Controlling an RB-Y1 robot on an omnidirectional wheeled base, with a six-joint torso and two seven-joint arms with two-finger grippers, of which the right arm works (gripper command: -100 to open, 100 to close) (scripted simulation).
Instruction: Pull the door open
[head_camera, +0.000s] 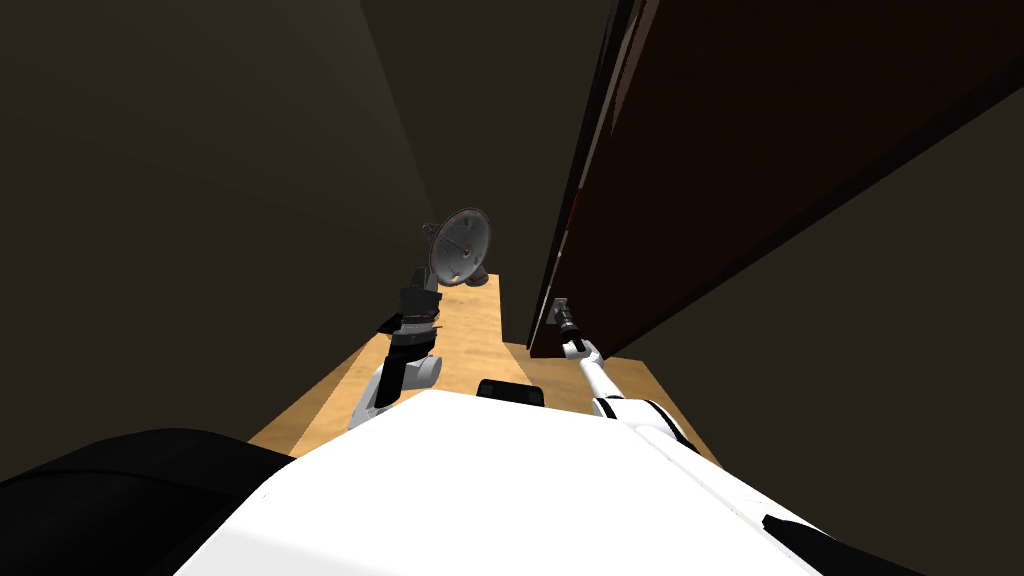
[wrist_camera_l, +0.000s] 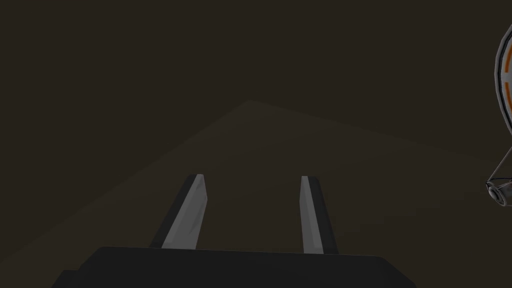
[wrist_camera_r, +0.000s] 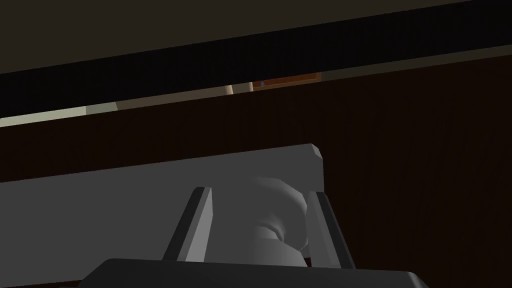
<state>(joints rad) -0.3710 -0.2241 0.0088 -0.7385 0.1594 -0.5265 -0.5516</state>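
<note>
The dark brown door (head_camera: 720, 180) is standing to my right, rising steeply from the wooden floor (head_camera: 470, 335), with its narrow edge turned toward me. My right arm is reaching straight out to it, and the right hand (wrist_camera_r: 258, 192) is sitting at the grey handle (wrist_camera_r: 272, 220), low on the door near that edge. In the right wrist view the rounded handle is coming out of a flat grey plate (wrist_camera_r: 125, 200) fixed to the door, and the fingers (wrist_camera_r: 197, 227) are standing apart, one on each side of it; the handle is filling nearly all the gap between them, and I cannot tell if they are pressing on it. A thin pale strip (wrist_camera_r: 50, 116) is showing along the door's edge beyond the plate. My left arm is held up ahead of me, well apart from the door, and the left hand (wrist_camera_l: 252, 176) is spread wide with nothing between its fingers. A round grey disc on a stand (head_camera: 460, 245) is standing on the floor just beyond it, beside a dim wall (head_camera: 200, 200).
</note>
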